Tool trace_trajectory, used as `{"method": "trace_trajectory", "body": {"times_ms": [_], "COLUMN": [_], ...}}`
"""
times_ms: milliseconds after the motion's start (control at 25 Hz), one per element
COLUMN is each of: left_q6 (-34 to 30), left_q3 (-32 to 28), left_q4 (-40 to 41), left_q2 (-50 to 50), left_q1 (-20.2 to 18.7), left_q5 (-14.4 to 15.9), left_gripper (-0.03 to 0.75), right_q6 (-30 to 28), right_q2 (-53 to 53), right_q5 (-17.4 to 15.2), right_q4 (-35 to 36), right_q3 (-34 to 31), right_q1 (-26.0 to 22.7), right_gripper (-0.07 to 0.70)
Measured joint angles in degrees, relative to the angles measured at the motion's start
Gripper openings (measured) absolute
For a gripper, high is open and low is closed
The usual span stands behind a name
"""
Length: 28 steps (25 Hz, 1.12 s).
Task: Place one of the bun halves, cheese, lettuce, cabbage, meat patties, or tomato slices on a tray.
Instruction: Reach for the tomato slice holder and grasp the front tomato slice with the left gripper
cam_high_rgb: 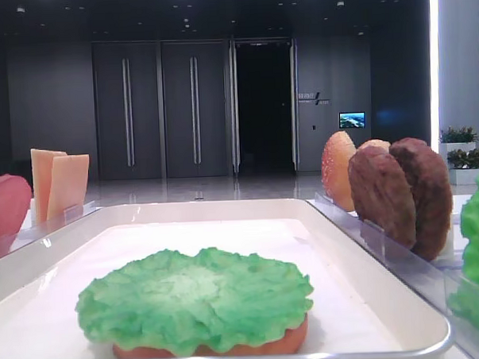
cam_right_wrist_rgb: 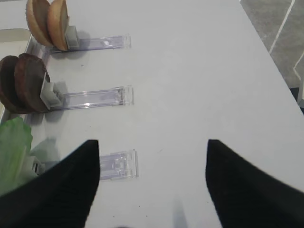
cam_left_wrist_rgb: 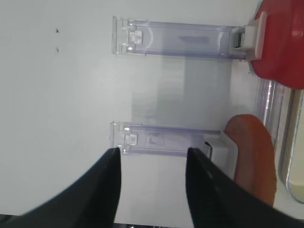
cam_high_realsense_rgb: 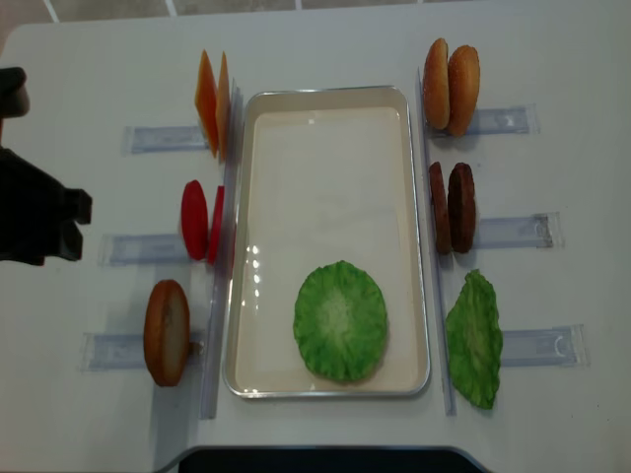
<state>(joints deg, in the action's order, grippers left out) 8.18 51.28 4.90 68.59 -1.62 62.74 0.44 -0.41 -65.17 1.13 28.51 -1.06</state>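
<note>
Your left gripper (cam_left_wrist_rgb: 152, 187) hangs with jaws apart, empty, above a clear rack (cam_left_wrist_rgb: 166, 145) beside the tomato slices (cam_high_realsense_rgb: 200, 221). These look stiff, smooth and light; pinch across the upper edge. The tray (cam_high_realsense_rgb: 330, 97) holds lettuce (cam_high_realsense_rgb: 341, 320) on a bun half (cam_high_rgb: 211, 348). Your right gripper (cam_right_wrist_rgb: 152, 183) also stands spread, empty.

A bun half (cam_high_rgb: 211, 346) on the tray (cam_high_rgb: 388, 300) lies almost wholly hidden under the lettuce (cam_high_rgb: 195, 299); only its orange rim shows at the near edge. In the overhead view that leaf (cam_high_realsense_rgb: 340, 321) covers it completely. The left arm (cam_high_realsense_rgb: 35, 202) is cut off by the picture's left edge, its fingertips in sight. The right wrist view cuts the second leaf (cam_right_wrist_rgb: 13, 149) at its left edge.
</note>
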Motion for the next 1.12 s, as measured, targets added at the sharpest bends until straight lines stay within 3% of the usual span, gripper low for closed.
{"method": "trace_trajectory", "body": {"times_ms": [480, 760, 1120], "left_q6": [0.1, 2.2, 2.7], "left_q3": [6.9, 13.7, 16.6], "left_q4": [0.0, -0.1, -0.7], "left_q2": [10.0, 14.8, 19.7], "left_q1": [0.0, 0.0, 0.0], "left_q5": [-0.7, 0.8, 1.1], "left_gripper": [0.345, 0.345, 0.345], "right_q6": [0.0, 0.0, 0.0], "right_q2": [0.0, 0.0, 0.0], "right_q5": [0.0, 0.0, 0.0], "right_q4": [0.0, 0.0, 0.0], "right_q3": [0.0, 0.0, 0.0], "right_q1": [0.0, 0.0, 0.0], "right_gripper": [0.482, 0.482, 0.482]}}
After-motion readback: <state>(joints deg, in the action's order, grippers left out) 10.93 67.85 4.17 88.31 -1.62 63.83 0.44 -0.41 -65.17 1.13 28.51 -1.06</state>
